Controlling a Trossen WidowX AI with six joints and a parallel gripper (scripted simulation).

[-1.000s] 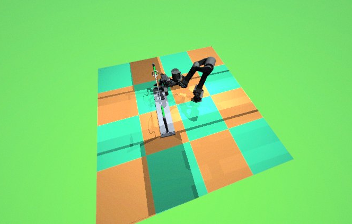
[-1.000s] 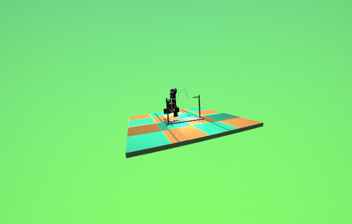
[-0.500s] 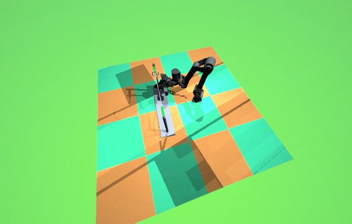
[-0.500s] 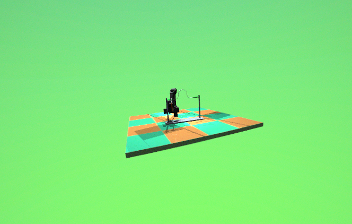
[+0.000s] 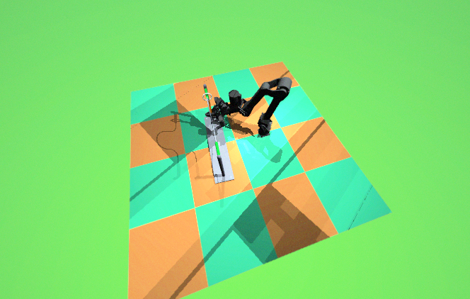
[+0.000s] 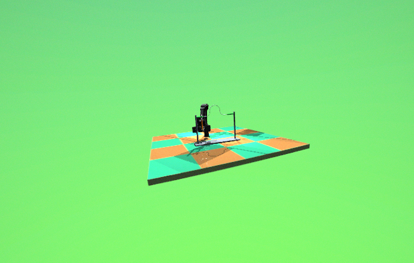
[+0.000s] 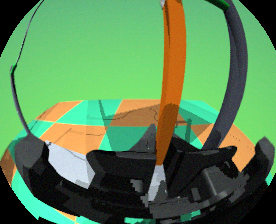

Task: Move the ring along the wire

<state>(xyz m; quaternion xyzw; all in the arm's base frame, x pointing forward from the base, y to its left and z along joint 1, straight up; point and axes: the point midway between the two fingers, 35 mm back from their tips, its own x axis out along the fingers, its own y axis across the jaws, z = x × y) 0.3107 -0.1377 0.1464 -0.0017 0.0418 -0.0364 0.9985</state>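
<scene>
My gripper is shut on the lower end of the handle. The thin grey wire curves away toward the other post, which has its own green part. In the wrist view the ring itself is mostly hidden at the top edge.
Both posts stand on a long grey base plate. It lies on a checkered orange and teal floor board. My arm's base stands to the right of the plate.
</scene>
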